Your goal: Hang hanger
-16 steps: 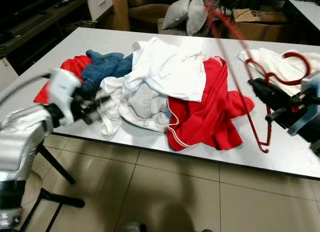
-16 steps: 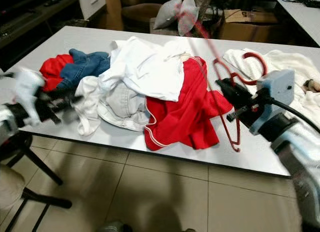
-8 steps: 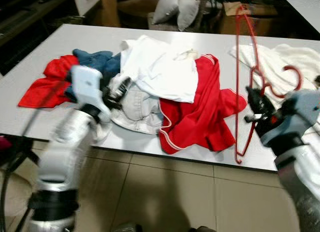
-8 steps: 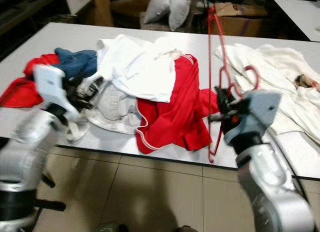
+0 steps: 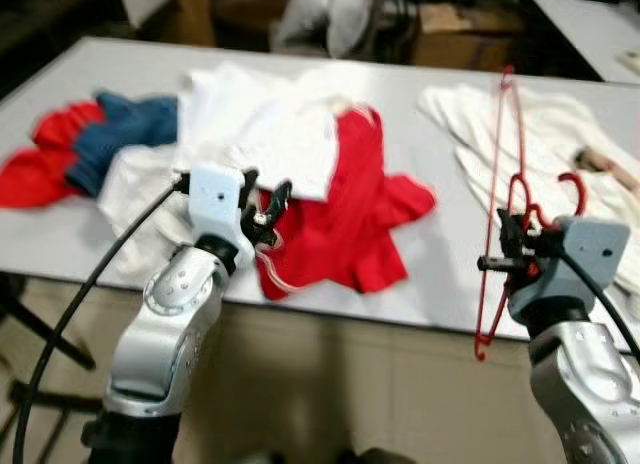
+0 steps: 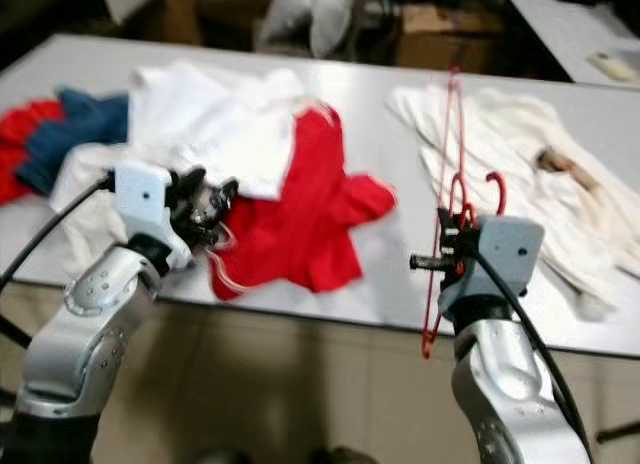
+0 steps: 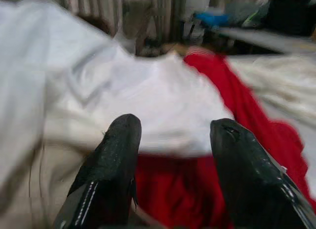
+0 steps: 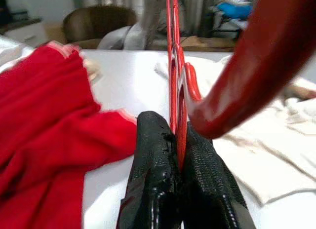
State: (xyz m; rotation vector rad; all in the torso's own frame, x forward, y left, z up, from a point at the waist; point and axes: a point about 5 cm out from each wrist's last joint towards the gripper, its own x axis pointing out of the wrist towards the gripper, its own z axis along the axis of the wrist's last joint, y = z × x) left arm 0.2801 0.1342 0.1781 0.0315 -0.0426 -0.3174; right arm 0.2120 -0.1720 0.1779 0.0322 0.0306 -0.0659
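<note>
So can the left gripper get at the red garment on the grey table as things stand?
Probably yes. The left gripper is open and hovers right at the near edge of the red garment, with nothing between them. The right gripper is off to the side, shut on the red hanger.

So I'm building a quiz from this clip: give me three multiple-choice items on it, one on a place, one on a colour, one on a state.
1. Where is the left gripper?
A. over the clothes pile
B. at the table's far edge
C. under the table

2. What colour is the hanger?
A. white
B. red
C. blue

3. How do the right gripper's jaws stand?
A. wide open
B. shut on the hanger
C. shut on cloth

Key: 1 A, it hovers by the red garment and white shirt. 2 B, its frame is red throughout. 3 B, the right wrist view shows them pinching the frame.
</note>
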